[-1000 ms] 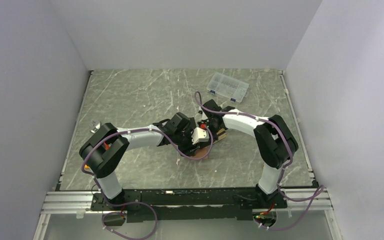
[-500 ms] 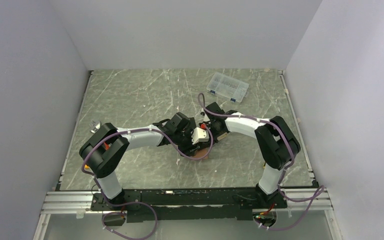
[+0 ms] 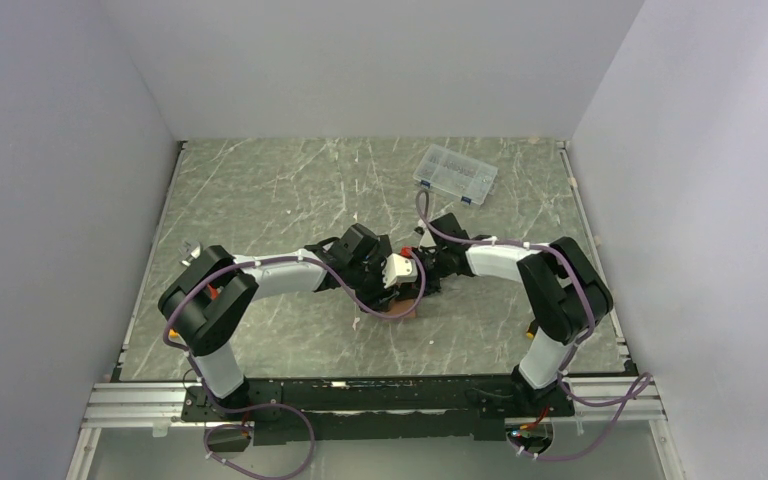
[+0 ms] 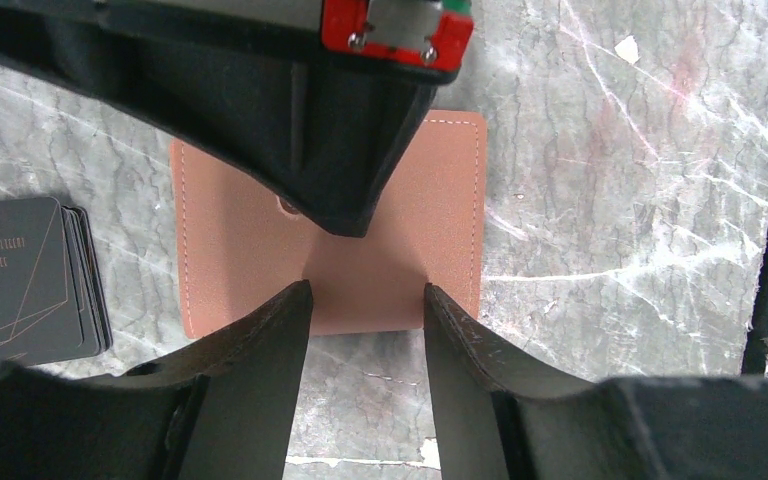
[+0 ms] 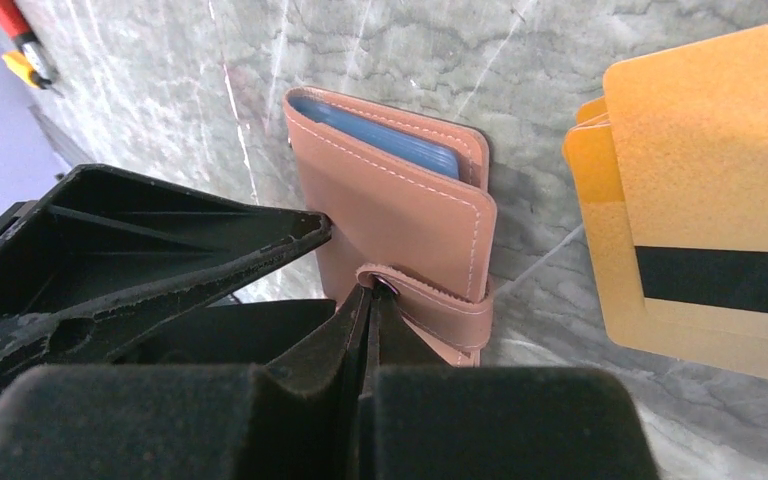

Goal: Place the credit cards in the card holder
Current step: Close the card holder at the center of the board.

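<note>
Leather card holder point(image 5: 400, 200) lies closed on the marbled table point(image 5: 460, 60) beside the orange credit cards point(image 5: 700, 200); light and pliant, probably best taken by its snap strap point(image 5: 440, 305), which the clenched right gripper point(image 5: 372, 295) touches, the left gripper point(image 4: 365, 291) released astride its edge.

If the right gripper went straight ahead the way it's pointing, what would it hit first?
The card holder: the shut right gripper points at its snap strap, tips apparently touching it, though depth is unclear.

White arms point(image 3: 280, 272), black joints point(image 3: 208, 300) (purple cables point(image 3: 412, 212) alongside).
</note>
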